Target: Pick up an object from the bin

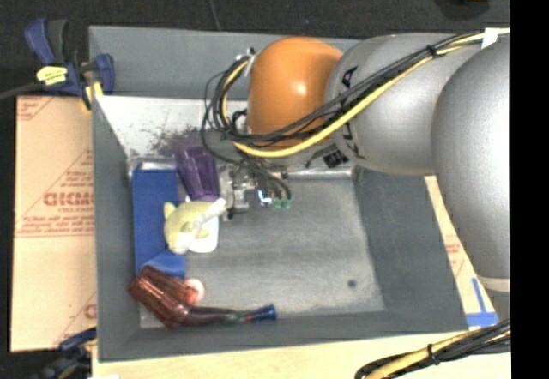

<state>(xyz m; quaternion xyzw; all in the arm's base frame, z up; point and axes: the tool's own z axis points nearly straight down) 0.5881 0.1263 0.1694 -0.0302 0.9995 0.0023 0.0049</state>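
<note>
1. Arm enters from 3 o'clock. Its orange cover [287, 86] hides most of the wrist. The end effector [244, 195] sits low over the floor of the bin [403, 283], left of the floor's centre.
2. End effector state: cannot tell whether it is spread or pressed together, as wrist and cables mask it from this angle. Nothing visibly pinched, so I log no grasp.
3. Nearest things:
   - A cream, rounded toy [190, 227] at 8 o'clock of the end effector. One pale arm of it reaches up to just beside the tool, possibly touching.
   - A purple, ridged object [197, 170] at 10 o'clock, just beside.
4. Both rest partly on a flat blue pad [150, 206] along the bin's 9 o'clock wall. A dark red, translucent piece [163, 293] lies at 7 o'clock, well apart from the tool.
5. Judgement: this is the approach-and-close stage, and the lift is not yet done. The likeliest target is the cream toy.
6. To do the step well:
   - Shift toward 8 o'clock so the tool centres over the toy's body, not its thin arm.
   - Come down straight and close across the narrower width.
   - Keep clear of the purple object so it is not dragged along.
7. Risk: the rounded, smooth-looking toy may squirt out sideways. The blue pad beneath could also tilt or slide if pressed at its edge.
</note>
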